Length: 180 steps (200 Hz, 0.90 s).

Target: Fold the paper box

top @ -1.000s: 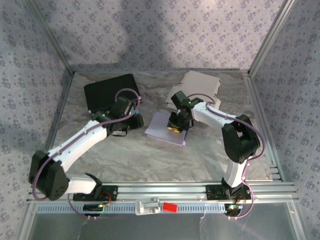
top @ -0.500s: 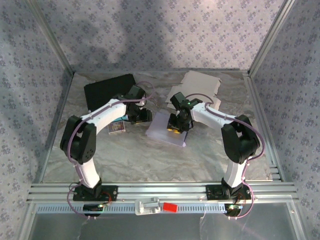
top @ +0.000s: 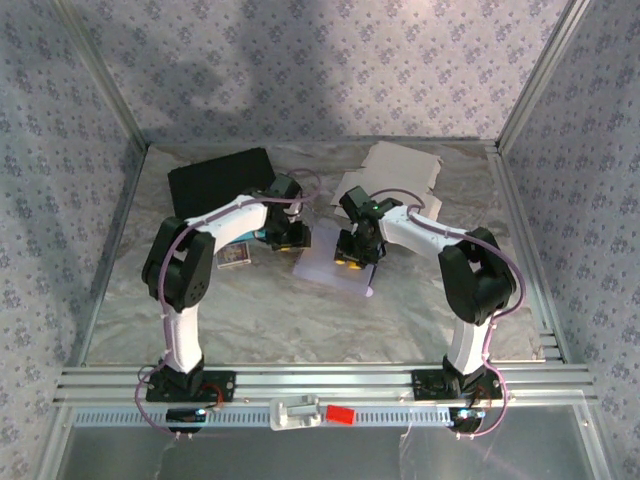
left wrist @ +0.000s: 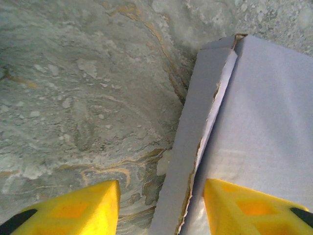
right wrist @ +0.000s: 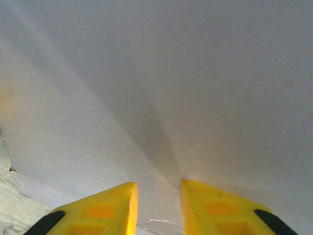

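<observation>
Straddling one edge of the paper box [left wrist: 264, 112], the left fingers [left wrist: 83, 210] stand well apart with nothing clamped: one hangs over bare bench [left wrist: 73, 88], the other over the lavender sheet. The folded flap's ragged edge runs straight ahead out of their gap, along the line they point, so the flap to lift lies just ahead and toward the sheet-side finger. The right fingers [right wrist: 102, 210] sit close together over the sheet's middle, a crease leading into their narrow gap; whether they pinch paper I cannot tell. The left arm looks better placed for the edge flap. The overhead view shows the box lying flat between both sets of fingers, while the wrist views give the edge and the crease.
</observation>
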Each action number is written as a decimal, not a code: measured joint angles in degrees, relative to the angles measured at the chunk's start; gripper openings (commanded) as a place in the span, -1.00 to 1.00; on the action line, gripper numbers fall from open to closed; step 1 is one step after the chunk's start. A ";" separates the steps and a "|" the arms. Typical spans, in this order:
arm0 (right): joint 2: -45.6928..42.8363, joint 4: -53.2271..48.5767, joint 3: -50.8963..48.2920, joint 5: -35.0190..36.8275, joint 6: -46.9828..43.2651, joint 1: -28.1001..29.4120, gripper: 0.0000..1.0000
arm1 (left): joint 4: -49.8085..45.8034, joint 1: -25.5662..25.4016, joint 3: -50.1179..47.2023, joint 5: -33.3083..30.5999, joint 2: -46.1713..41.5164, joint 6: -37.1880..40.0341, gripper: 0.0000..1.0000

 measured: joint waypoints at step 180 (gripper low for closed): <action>-14.25 6.19 -17.25 -11.89 -16.33 -14.69 0.37 | 12.46 -2.38 -32.59 0.17 -25.57 -8.28 -0.47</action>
